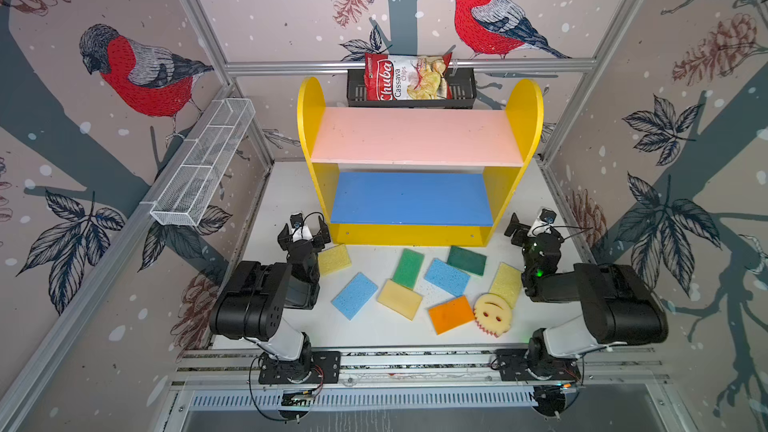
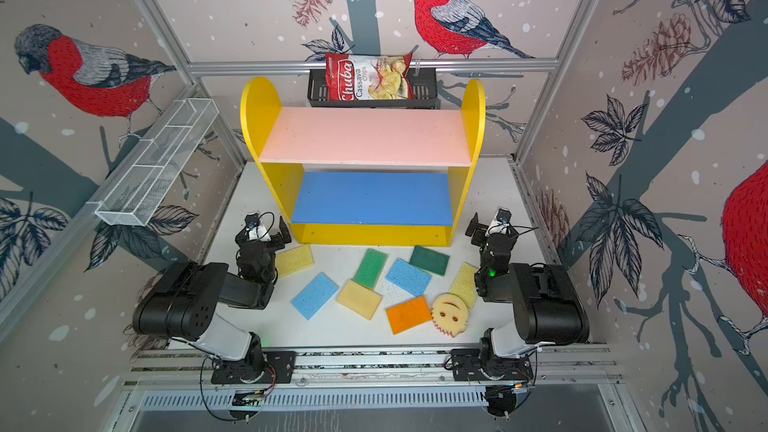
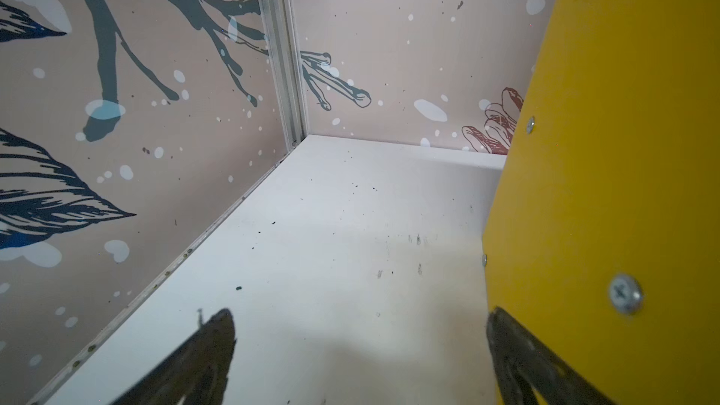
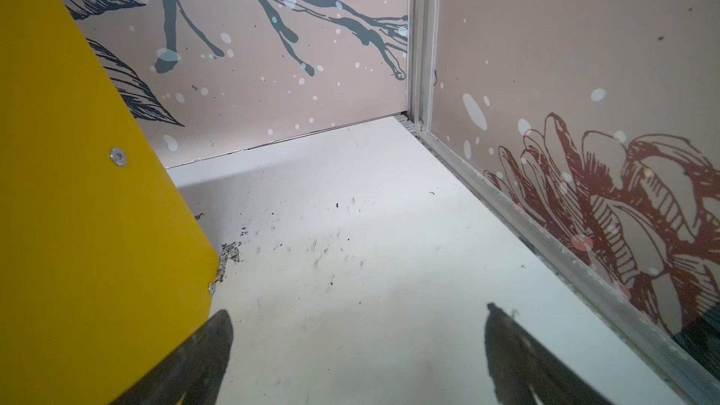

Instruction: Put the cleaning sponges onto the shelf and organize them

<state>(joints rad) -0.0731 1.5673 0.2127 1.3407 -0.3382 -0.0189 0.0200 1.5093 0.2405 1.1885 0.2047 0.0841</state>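
Left gripper [image 1: 304, 229]: spread fully wide, nothing held, low just beside the left side panel of the shelf [image 1: 311, 118]. Right gripper [image 1: 534, 228]: likewise wide apart and empty, just off the shelf's right panel. In both wrist views, only bare white table [image 3: 350, 227] between the fingertips.

Closest to the left arm: yellow sponge [image 1: 334, 259], right against the wrist. Further out: light blue sponge [image 1: 354, 295]; green sponge [image 1: 408, 268] touching a pale yellow sponge [image 1: 400, 299]; second blue sponge [image 1: 447, 277] close to a dark green sponge [image 1: 466, 260]. On the right: another yellow sponge [image 1: 506, 284], partly hidden by the right arm, with the round smiley sponge [image 1: 492, 314] overlapping its near corner and the orange sponge [image 1: 451, 314] alongside. Nine in all, loose on the table in front of the shelf.

Pink top board [image 1: 415, 135] and blue middle board [image 1: 411, 199]: bare.

Step, by the look of it: the very start, no sponge shelved or gripped.

Next move, probably: draw back from the shelf, turn down over the nearest sponge, straddle its short sides, pinch low against the table. Thin, soft foam, so likely to squash or slip.

Beyond: chips bag [image 1: 405, 76] in a black basket [image 1: 461, 91], white wire basket [image 1: 203, 168] on the left wall. Not for shelving.
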